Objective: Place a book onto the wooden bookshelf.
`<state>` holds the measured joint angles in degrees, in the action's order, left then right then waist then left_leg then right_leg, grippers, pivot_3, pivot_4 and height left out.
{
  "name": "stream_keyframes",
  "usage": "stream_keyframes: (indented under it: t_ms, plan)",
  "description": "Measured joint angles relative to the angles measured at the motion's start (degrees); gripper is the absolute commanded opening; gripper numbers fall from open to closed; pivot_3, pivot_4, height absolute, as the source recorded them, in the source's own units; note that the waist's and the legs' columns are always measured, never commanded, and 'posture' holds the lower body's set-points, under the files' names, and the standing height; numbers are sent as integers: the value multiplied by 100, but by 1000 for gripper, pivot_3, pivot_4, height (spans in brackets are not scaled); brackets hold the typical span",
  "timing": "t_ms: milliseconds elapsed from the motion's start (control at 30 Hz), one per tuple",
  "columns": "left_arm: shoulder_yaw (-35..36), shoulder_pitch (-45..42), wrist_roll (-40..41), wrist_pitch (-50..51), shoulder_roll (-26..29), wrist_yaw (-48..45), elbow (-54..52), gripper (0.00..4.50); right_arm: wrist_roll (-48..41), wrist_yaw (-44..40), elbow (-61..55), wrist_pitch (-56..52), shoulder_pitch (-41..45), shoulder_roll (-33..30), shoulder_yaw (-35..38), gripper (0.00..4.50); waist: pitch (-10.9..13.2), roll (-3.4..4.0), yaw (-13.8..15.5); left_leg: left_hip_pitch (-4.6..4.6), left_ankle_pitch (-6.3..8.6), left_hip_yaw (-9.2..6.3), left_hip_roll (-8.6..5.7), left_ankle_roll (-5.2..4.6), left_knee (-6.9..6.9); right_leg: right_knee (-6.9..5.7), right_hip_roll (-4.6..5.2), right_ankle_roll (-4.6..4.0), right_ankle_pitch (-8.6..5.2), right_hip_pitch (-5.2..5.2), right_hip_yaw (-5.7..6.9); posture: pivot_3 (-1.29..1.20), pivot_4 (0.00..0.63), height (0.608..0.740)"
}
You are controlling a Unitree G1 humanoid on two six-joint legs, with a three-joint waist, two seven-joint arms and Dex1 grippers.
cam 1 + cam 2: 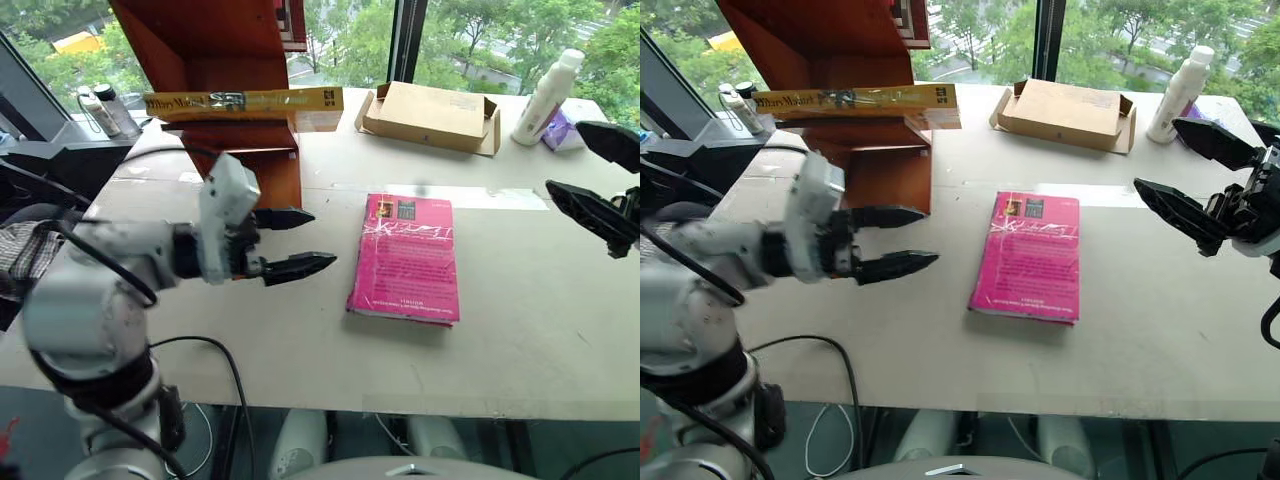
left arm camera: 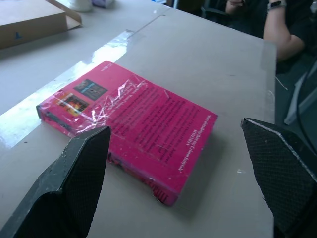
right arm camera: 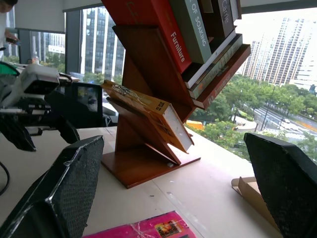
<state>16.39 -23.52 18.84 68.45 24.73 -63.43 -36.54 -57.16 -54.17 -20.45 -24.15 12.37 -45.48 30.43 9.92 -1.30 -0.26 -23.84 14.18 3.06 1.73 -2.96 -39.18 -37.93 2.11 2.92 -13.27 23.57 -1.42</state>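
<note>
Upper left of the head view: the wooden bookshelf [image 1: 235, 60], reddish-brown, standing on the table [image 1: 500, 360]. Resting on its lowest slanted board, spine outward, the book [image 1: 245, 101], yellow with dark lettering, held by no claw; seen from the right wrist as leaning against the slanted panel, with other books [image 3: 190, 29] stacked on the board above. Centre left, just in front of the shelf base: the left gripper [image 1: 290, 243], both black fingers spread apart and empty, pointing toward the frame's right at a magenta-pink book [image 1: 406, 257] lying flat in the middle of the table, near but not touching. Far right edge: the right gripper [image 1: 1185, 175], fingers wide apart, nothing between them, raised above the tabletop. Upper centre right: a flat tan cardboard box [image 1: 432, 116], beside it a white bottle [image 1: 547, 96]. Upper right of the left wrist view: a person's arm [image 2: 282, 25] past the table edge.
</note>
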Motion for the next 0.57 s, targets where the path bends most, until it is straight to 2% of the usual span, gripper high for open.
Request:
stream_keyframes:
  t_ms: [33, 133, 200, 233, 333, 567]
  plan:
    - [-79, 79, -50, -208, -101, 209, 73, 4316, 1, 21, -30, -32, -48, -19, 5, 4500, 3, -8, 16, -4, 0, -9, 1, 0, 0, 3, -3, -1, 1, 1, 5, 0, 150, 740]
    - [-199, 582, -172, -1267, 21, 587, 487, 4316, 719, -35, -183, -19, -1119, -421, 63, 4500, -8, -4, 100, 1, 1, -8, -1, 0, 12, 9, 4, -23, -12, -1, 8, 0, 150, 740]
    - [-221, 1083, -187, -1849, 322, 567, 758, 4316, 1348, -165, 78, 91, -1966, -460, 70, 4500, -7, -3, 111, -2, 1, -2, -3, 0, 18, 18, 12, -24, -13, 1, 7, 0, 150, 740]
    - [-231, 1215, -190, -1953, 403, 550, 823, 4316, 1478, -180, 190, 100, -2127, -456, 73, 4500, -6, -1, 107, -1, 2, 2, -3, -1, 18, 19, 14, -24, -13, 1, 6, 0, 150, 740]
    - [-299, 1868, -163, -2652, 907, 329, 1097, 4316, 2024, -481, 569, 377, -3042, -460, 562, 4500, -7, 6, 99, 9, 4, 16, -2, -6, 18, 21, 41, -23, -14, 2, 12, 0, 150, 740]
    - [-160, 2261, 92, -3236, 1332, 184, 1560, 4316, 2333, -897, 851, 599, -3883, -462, 1288, 4500, -10, 12, 86, 11, 5, 14, 1, -4, 19, 21, 55, -23, -15, 4, 4, 0, 150, 740]
